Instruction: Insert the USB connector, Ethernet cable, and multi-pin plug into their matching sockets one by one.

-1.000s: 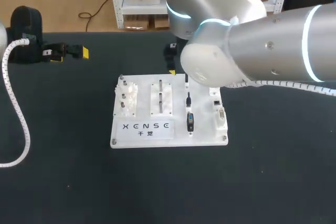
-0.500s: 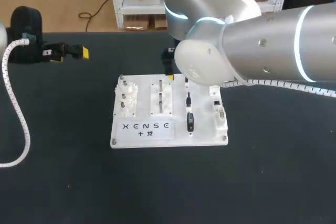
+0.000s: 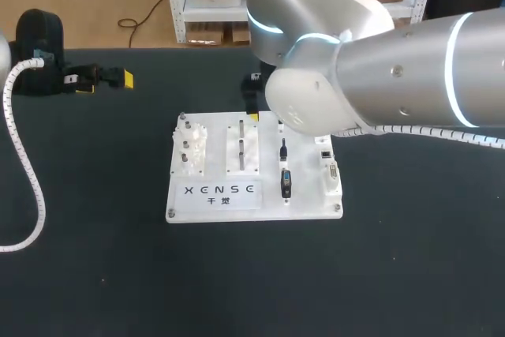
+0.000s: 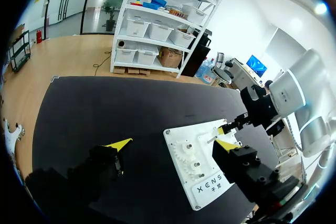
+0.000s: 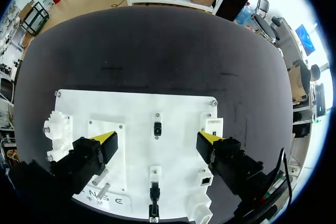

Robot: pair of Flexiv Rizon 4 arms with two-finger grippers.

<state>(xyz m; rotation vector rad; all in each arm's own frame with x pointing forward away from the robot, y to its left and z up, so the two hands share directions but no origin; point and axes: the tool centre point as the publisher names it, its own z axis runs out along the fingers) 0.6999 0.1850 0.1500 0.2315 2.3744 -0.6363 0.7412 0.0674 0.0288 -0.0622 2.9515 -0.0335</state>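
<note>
Head view: the white board (image 3: 213, 204) lies mid-counter (image 3: 95, 290), open counter all round it, the right arm (image 3: 379, 76) over its far edge. Left wrist view: the left fingers (image 4: 119, 144) stand wide, holding nothing, the board's corner ahead. Right wrist view: the right fingers (image 5: 104, 140) spread wide and empty above the board — a small black connector (image 5: 157, 128) between them.
</note>
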